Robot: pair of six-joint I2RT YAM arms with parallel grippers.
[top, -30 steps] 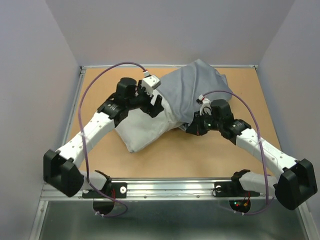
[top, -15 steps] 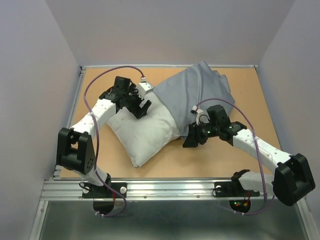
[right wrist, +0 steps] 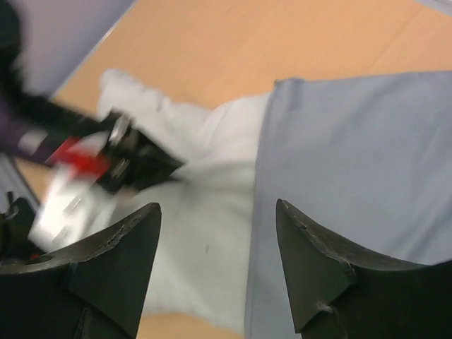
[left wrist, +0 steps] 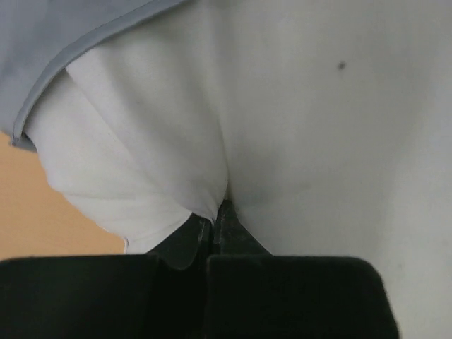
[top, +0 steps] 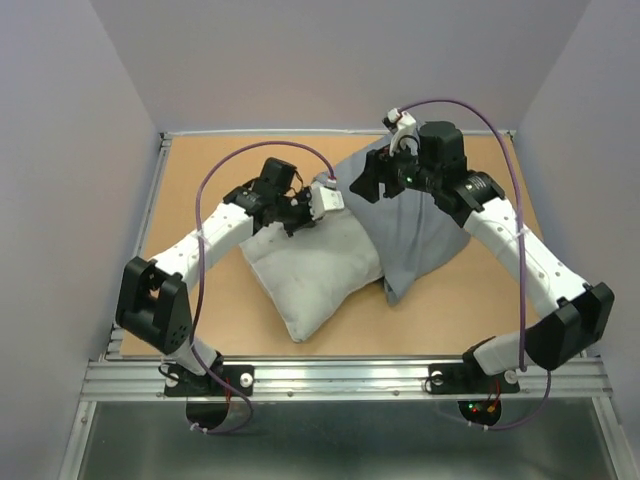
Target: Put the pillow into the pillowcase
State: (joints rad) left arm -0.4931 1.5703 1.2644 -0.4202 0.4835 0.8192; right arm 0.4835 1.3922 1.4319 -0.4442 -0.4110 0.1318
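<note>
Pillow (top: 315, 270) lies in the middle of the table (top: 200, 170). Its bare end points toward 7 o'clock, and its 2 o'clock end is tucked inside the pillowcase (top: 415, 225), whose hem crosses the cushion. Left gripper (left wrist: 215, 215) is clenched on a pinch of pillow fabric at the 11 o'clock edge, just beside that hem. Right gripper (right wrist: 217, 208) hangs above the pillowcase's 12 o'clock side, jaws spread, holding nothing.

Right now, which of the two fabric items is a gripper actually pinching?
The off-white pillow: the left gripper is shut on a fold of it. The blue-grey pillowcase is ungripped; the right gripper hovers open above it.
</note>
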